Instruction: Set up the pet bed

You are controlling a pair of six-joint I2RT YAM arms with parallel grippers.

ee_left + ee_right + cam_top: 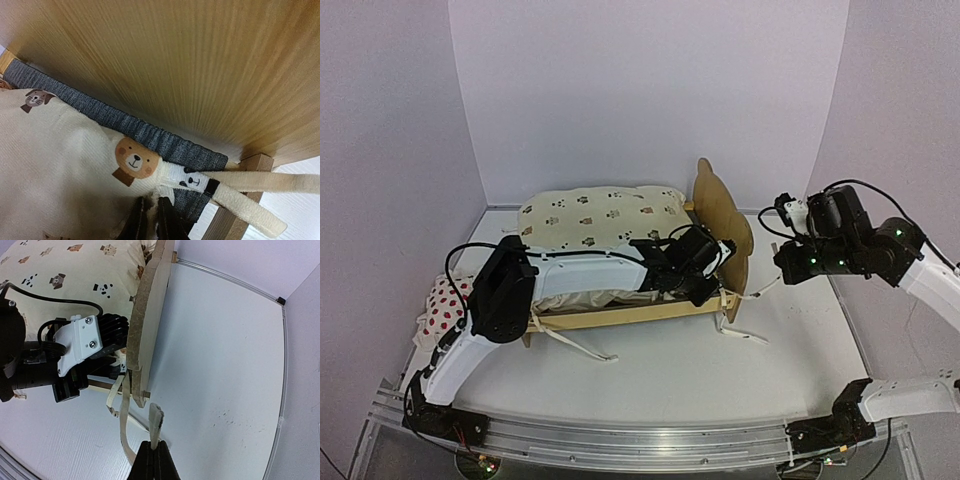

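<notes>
Pinching tie strap [156, 417], right fingers [144, 466]; left fingers [136, 225] pinching cushion [60, 165] corner.

White table [800, 350], faintly scuffed toward its right edge. Enclosed on three sides by plain pale panels: back wall [650, 90], left wall [390, 150], right wall [910, 100]. Along the near edge, an aluminium rail [640, 438]. Lighting even, shadows soft.

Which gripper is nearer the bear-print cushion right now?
Left. The left gripper pinches the cushion corner inside the headboard; the right gripper is beyond the headboard, jaws shut on a tie strap.
</notes>
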